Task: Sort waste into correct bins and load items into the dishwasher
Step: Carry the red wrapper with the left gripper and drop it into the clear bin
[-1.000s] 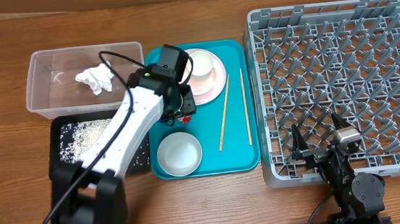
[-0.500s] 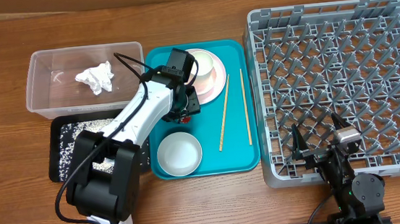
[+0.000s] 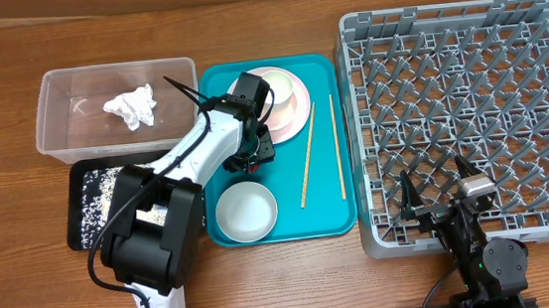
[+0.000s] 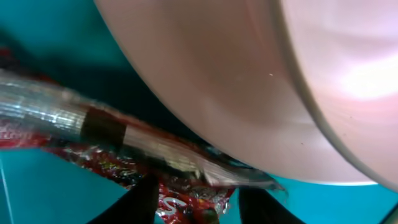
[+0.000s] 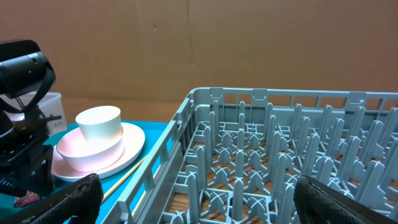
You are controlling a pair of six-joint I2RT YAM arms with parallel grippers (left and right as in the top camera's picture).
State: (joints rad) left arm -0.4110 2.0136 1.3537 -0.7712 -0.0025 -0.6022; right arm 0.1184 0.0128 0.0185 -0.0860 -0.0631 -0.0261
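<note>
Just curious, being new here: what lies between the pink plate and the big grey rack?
Two wooden chopsticks, lying on the teal tray; the overhead view shows it.

The overhead camera hangs high up and looks straight down. It sees the whole bench, the teal tray and the grey rack.

The left wrist camera is very, very close to the tray. A pink plate fills most of its view, with a red wrapper between its dark fingers.

The right wrist camera sits low at the near edge of the rack. It looks sideways across the rack to a brown wall. All three views share the pink plate.
</note>
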